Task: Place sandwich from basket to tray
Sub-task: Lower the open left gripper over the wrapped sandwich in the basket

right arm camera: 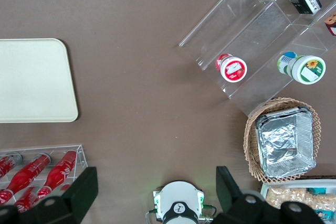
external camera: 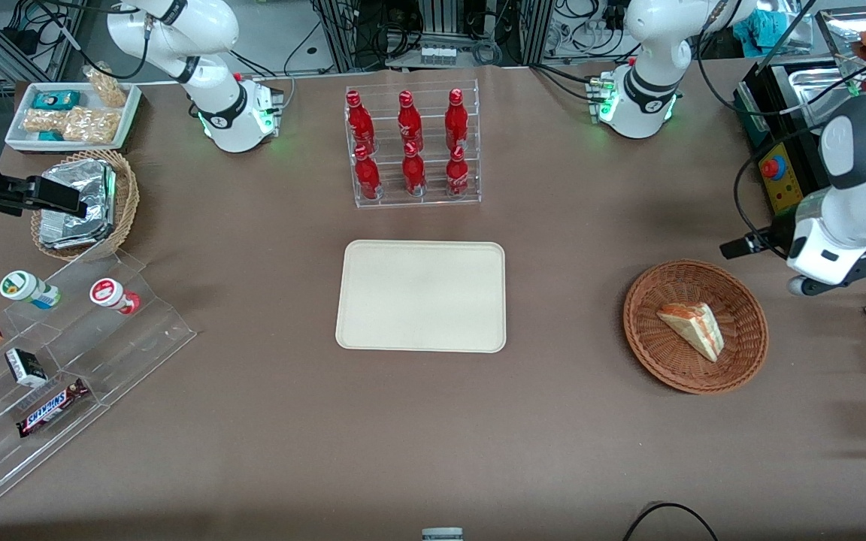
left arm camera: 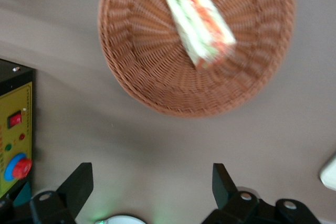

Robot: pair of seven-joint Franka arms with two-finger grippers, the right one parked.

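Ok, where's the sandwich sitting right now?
The sandwich lies in the reddish-brown wicker basket, toward the working arm's end of the table, apart from the cream tray. The open pincer hovers beside the basket.

Only legible txt: "SNICKERS" on choc bar (external camera: 52,406) on clear acrylic step rack (external camera: 65,376).

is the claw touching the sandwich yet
Apart. The left wrist view shows the claw open over bare table, with brown tabletop between its fingers and the sandwich lying in the basket.
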